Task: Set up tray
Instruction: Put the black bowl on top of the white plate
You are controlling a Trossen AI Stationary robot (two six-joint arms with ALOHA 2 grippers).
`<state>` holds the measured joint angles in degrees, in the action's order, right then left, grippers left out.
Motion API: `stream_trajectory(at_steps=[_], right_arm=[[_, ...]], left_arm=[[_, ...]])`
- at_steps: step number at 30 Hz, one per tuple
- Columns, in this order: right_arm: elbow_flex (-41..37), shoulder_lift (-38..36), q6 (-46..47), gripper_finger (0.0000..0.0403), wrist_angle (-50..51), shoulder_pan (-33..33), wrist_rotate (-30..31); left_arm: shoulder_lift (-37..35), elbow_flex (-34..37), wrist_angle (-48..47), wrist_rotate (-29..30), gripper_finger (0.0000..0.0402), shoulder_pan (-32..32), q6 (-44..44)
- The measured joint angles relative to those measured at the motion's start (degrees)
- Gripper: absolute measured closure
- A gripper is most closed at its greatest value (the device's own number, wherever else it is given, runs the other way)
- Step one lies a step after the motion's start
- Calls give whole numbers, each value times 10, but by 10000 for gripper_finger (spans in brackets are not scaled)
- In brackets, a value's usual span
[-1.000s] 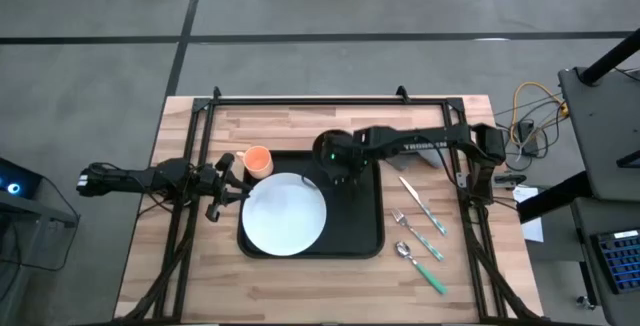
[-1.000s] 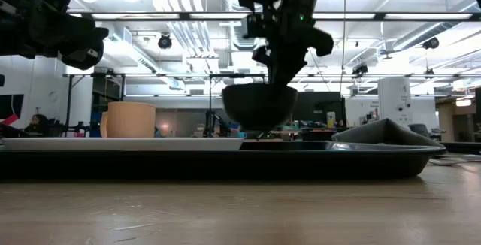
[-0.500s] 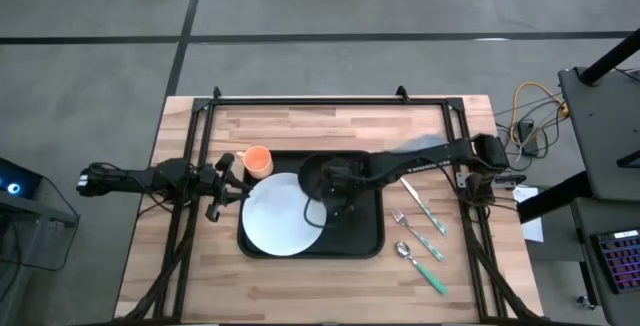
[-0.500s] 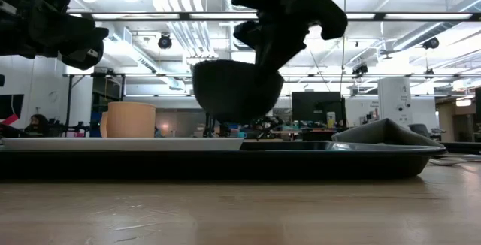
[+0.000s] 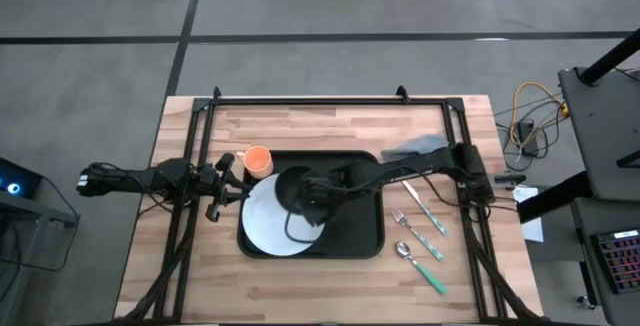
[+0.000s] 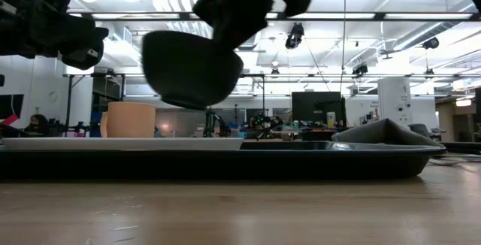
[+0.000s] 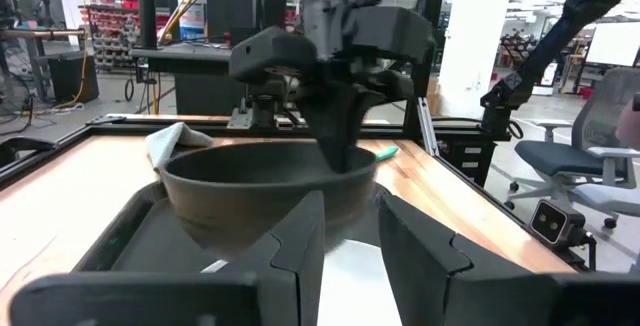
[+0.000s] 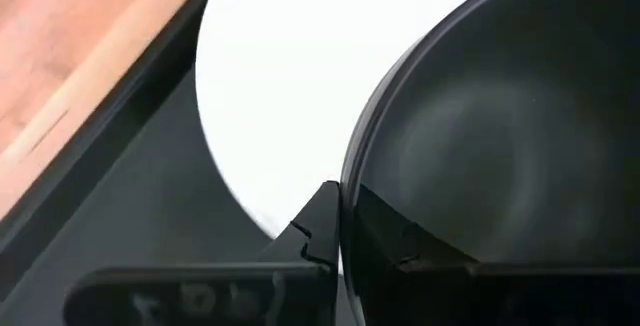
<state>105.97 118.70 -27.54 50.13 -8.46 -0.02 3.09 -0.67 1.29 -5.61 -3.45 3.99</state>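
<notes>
The black tray (image 5: pixel 358 234) lies in the middle of the table with a round white plate (image 5: pixel 262 228) on its left half. A small black bowl (image 5: pixel 295 190) hangs above the plate, with my right gripper (image 8: pixel 340 228) shut on it; the low view shows the bowl (image 6: pixel 192 68) well above the tray (image 6: pixel 376 162). An orange cup (image 5: pixel 258 159) stands at the tray's far left corner. My left gripper (image 7: pixel 350 246) waits level at the table's left, open, with nothing between its fingers. My right gripper pinches the bowl's rim (image 8: pixel 352 176) on the side toward the table's right, one finger inside the bowl and one outside. The fingers slant down from the table's right. The bowl hangs clear above the plate, slightly tilted, its opening up.
A fork (image 5: pixel 417 234), a spoon (image 5: pixel 420 268) and a knife (image 5: pixel 424 206) with green handles lie on the wood right of the tray. A grey cloth (image 5: pixel 412 146) lies at the tray's far right corner. Black frame rails run along the table's edges.
My right gripper has carried the bowl toward the table's left, from above the tray's far right part to above the white plate, rising a little and rolling as it went. The bowl has stayed clear of the tray throughout.
</notes>
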Motion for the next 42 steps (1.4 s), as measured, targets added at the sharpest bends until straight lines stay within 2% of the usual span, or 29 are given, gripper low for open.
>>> stream_trajectory(at_steps=[11, 18, 25, 39, 42], right_arm=[[166, 135, -38, 395, 96, -2, 0], [246, 188, -53, 395, 124, -2, -20], [268, 210, -57, 395, 139, -10, -20], [261, 212, -61, 395, 123, -11, -20], [259, 212, -68, 395, 118, -10, -46]], left_arm=[[0, 0, 0, 0, 322, 0, 0], [0, 0, 0, 0, 322, 0, 0], [0, 0, 0, 0, 322, 0, 0], [0, 0, 0, 0, 322, 0, 0], [0, 0, 0, 0, 322, 0, 0]])
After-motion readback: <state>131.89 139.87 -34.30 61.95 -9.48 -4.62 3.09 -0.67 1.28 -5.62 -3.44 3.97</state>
